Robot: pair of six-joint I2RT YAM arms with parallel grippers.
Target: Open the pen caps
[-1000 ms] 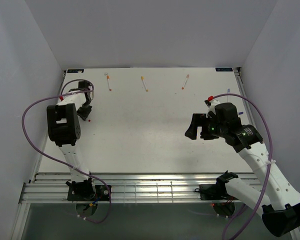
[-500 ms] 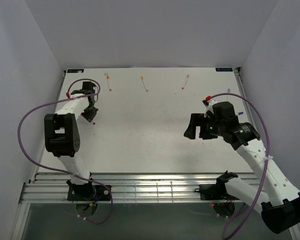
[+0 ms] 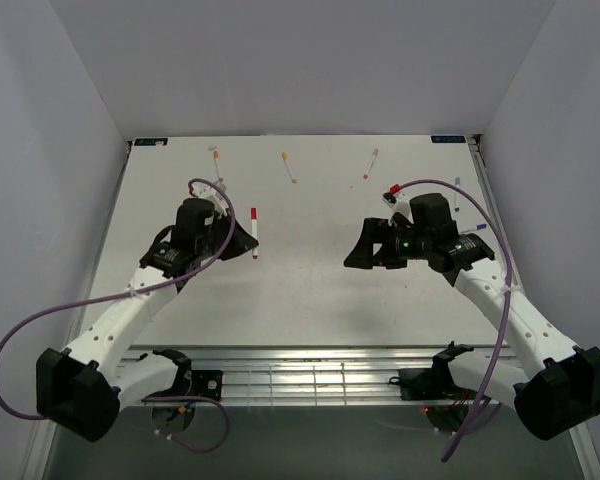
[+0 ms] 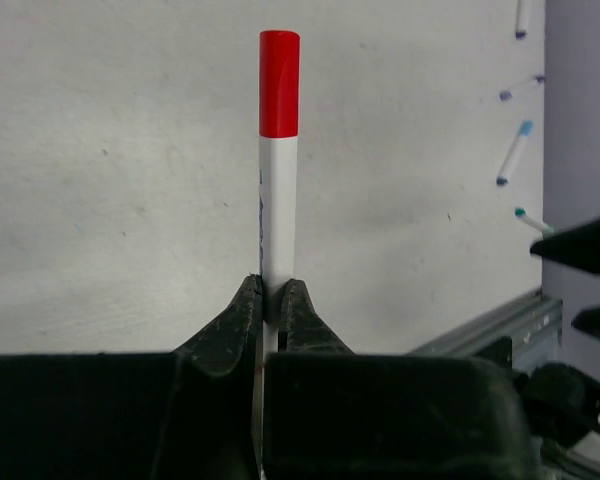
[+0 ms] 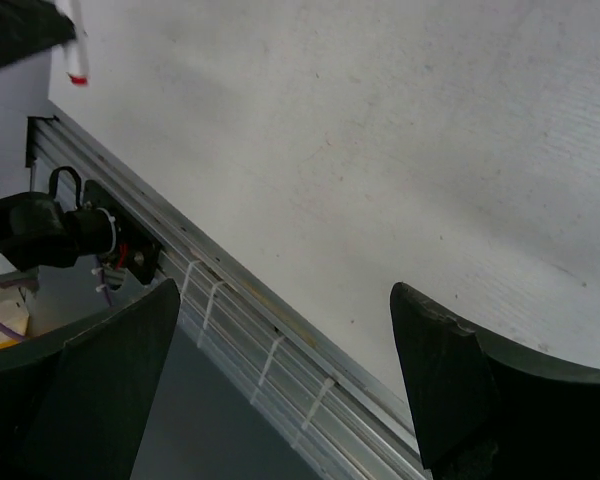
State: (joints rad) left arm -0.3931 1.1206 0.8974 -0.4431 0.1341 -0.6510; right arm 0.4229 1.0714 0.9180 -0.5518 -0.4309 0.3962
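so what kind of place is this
Probably a lab robot test booth: plain white walls box in a white table, with the left arm and right arm bolted to an aluminium rail.

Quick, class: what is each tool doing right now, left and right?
Left tool: closed on the red-capped pen.
Right tool: open, holding nothing.

Bare tabletop [image 3: 300, 290] separates the right tool [image 3: 358, 247] from the pen [image 4: 278, 200] in the left tool [image 3: 246, 234].
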